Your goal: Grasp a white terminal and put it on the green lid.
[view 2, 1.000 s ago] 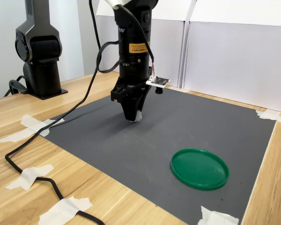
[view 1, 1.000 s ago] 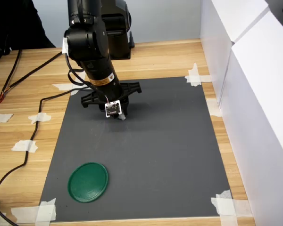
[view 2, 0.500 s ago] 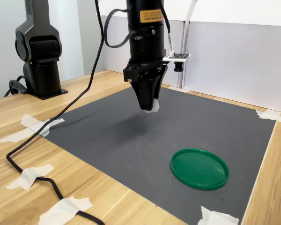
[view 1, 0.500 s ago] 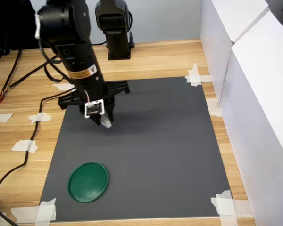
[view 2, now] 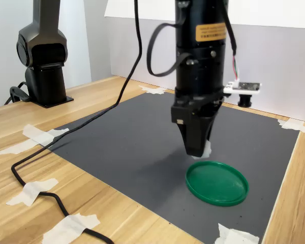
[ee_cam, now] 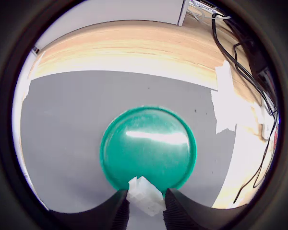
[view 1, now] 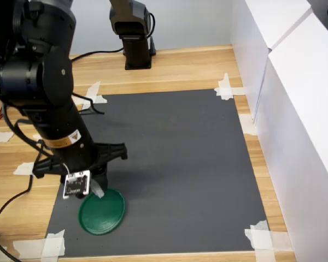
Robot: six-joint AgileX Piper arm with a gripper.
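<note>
Moved from mat centre to lid edge | pincer [ee_cam: 145,207] closed on white terminal [ee_cam: 145,196], held above green lid [ee_cam: 148,148] rim (not centred) | risk: release here could bounce it onto the grey mat [view 1: 197,158].

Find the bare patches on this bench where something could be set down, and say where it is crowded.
Most of the dark mat is bare, from the green lid across to the white wall. It is crowded at the lid itself: the tool, shut on the white terminal, hangs over its rim. Cables cross the wooden edge.
</note>
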